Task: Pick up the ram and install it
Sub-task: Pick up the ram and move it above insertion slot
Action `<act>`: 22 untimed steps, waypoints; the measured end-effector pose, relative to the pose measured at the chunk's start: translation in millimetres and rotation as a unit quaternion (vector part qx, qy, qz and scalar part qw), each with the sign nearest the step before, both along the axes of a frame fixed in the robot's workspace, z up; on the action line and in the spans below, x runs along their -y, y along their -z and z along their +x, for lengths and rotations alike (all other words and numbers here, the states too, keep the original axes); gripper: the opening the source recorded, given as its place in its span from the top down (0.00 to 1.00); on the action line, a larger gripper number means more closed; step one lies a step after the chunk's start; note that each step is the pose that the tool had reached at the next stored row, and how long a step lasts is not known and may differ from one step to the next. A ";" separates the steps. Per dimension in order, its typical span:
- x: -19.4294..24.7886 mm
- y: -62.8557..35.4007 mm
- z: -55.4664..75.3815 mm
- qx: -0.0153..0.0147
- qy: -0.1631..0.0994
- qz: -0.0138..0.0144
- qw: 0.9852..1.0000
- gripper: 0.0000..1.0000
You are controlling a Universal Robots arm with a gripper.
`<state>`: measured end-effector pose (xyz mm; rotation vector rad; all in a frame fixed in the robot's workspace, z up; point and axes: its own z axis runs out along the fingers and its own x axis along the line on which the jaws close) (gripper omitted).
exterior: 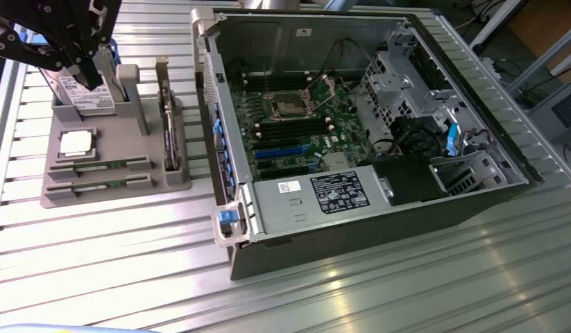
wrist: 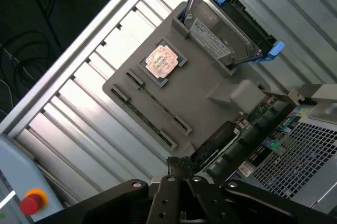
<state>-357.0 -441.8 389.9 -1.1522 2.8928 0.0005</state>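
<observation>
Jaws pressed together, nothing between them, hanging over the drive end of the holder; I judge no grasp has begun. Ram sits on edge in the holder's long slots beside the CPU, well apart from the jaws, probably racked this way to leave its top edge free for a pinch. Case lies open on the desk just beside the holder, its memory slots facing up, likely for access from above.
</observation>
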 end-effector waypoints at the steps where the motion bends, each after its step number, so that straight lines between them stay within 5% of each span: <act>1: 0.0 0.0 0.0 0.000 -0.005 -0.001 1.000 0.90; 13: 0.0 0.0 0.0 0.000 -0.065 -0.009 0.998 0.90; 22: 0.0 0.0 0.0 0.000 -0.111 -0.017 0.994 0.90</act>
